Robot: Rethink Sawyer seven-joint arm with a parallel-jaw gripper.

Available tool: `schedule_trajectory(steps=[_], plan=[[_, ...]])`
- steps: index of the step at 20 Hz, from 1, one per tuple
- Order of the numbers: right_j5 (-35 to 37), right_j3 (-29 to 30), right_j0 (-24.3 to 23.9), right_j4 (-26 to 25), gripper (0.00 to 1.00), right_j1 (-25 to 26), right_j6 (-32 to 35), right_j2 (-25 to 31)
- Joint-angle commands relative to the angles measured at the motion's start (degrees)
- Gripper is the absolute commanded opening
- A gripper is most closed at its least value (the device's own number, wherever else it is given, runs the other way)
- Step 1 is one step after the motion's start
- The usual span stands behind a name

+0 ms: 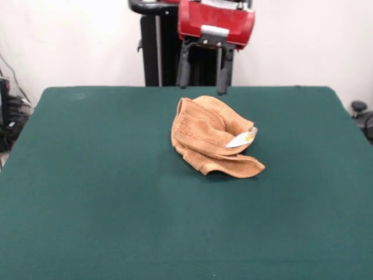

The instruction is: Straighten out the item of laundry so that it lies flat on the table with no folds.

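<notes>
Front view shows the crumpled tan-orange terry towel [211, 137] near the middle of the dark green felt table [87, 192], white tag [242, 139] facing right. The gripper [201, 73] hangs open, empty, behind it. Best to pinch one loose outer edge and draw it outward, low.

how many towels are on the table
1. A crumpled tan-orange towel lies right of centre on the green table, white tag showing; its folds could hide something smaller.
</notes>
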Motion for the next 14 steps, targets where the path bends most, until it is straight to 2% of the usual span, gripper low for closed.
schedule_trajectory(steps=[1,8,14], plan=[[9.6,5.8,-1.7,-3.3,1.0,-1.4,11.7,14.1],[17.7,5.3,-1.1,0.1,1.0,0.0,9.0,12.8],[25.7,3.2,2.3,0.9,1.0,1.3,7.7,7.6]])
